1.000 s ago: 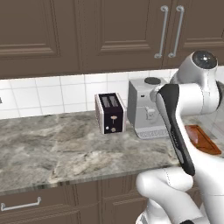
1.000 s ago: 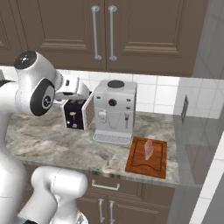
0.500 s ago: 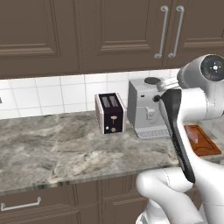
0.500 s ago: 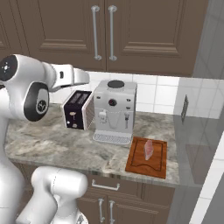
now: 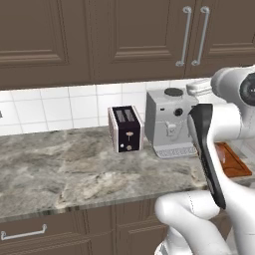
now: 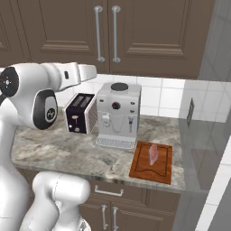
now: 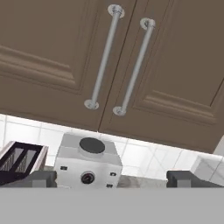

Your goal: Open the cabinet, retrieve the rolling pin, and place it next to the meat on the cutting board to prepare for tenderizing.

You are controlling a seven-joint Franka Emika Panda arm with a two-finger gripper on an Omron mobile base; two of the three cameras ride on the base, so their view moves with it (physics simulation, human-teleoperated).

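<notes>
Facing the closed cabinet (image 7: 118,57) with fingers (image 7: 37,178) spread wide and holding nothing, meat (image 6: 153,154) lying on the cutting board (image 6: 140,168), beside the coffee machine (image 6: 118,115) on the desk (image 6: 67,151)

The cabinet (image 7: 65,57) was of dark brown wood with a matt finish, and its raised panels showed soft ridges. Its two long handles (image 7: 103,57) looked like brushed silver metal, smooth and a little shiny. The counter (image 5: 55,169) was grey marbled stone, polished, with pale veins. The wall tiles (image 5: 60,107) behind it were white and glossy. The coffee machine (image 6: 118,115) had a light grey body like matt plastic or metal, with a dark round lid. The toaster (image 5: 126,128) was black and smooth with paler sides. The cutting board (image 6: 140,168) was reddish-brown wood, smooth. The meat (image 6: 154,154) looked pale pink and soft.
</notes>
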